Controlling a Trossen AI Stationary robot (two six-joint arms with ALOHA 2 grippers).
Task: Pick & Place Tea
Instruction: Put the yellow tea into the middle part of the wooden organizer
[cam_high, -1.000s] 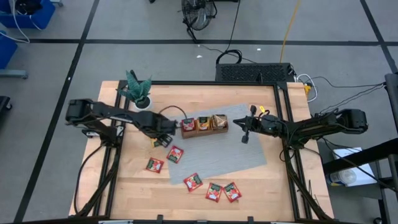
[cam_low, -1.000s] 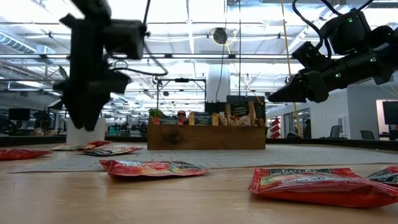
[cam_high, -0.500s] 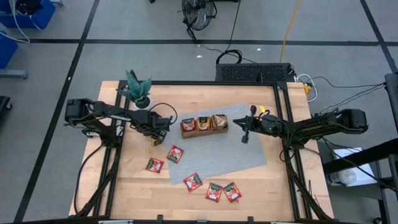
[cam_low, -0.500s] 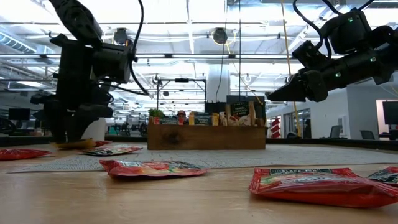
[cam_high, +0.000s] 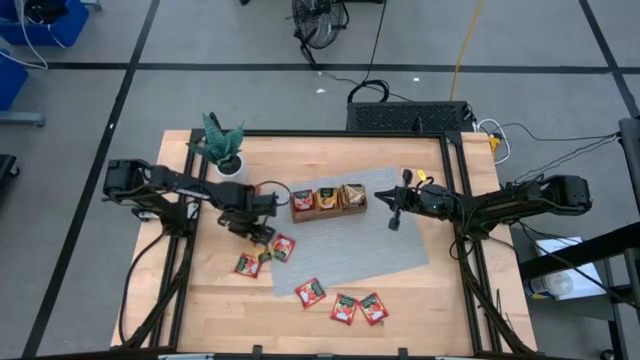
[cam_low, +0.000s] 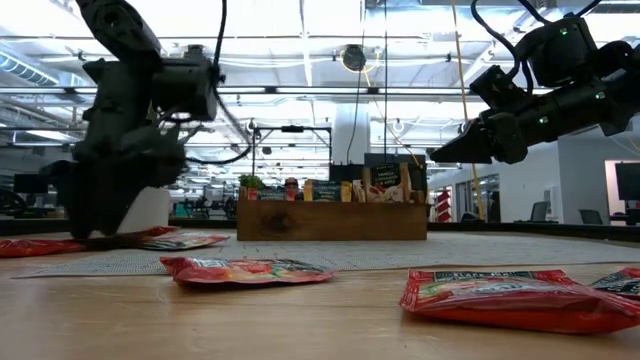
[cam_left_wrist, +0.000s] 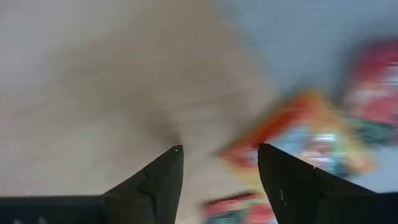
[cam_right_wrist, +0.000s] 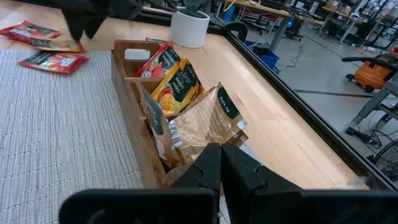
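Worktop (cam_high: 210, 290): pale wood in a black frame, standing on a grey floor crossed by dark lines; a grey mat (cam_high: 370, 245) covers its middle.

Wooden tray (cam_high: 328, 200): on the mat's far edge, three compartments, each holding upright sachets.

Potted plant (cam_high: 222, 145): left of the tray, at the worktop's far left corner.

Tea sachets, red: two (cam_high: 283, 247) (cam_high: 246, 265) lie in front of the tray's left end, at the mat's left edge; three more (cam_high: 310, 292) (cam_high: 343, 308) (cam_high: 373, 307) lie nearer the front edge, in front of the tray.

Left end effector (cam_high: 262, 235): low over the worktop, front-left of the tray, just beside the two nearer sachets; fingers parted, nothing between them.

Right end effector (cam_high: 395, 222): raised over the mat, right of the tray; fingers pressed together, empty.
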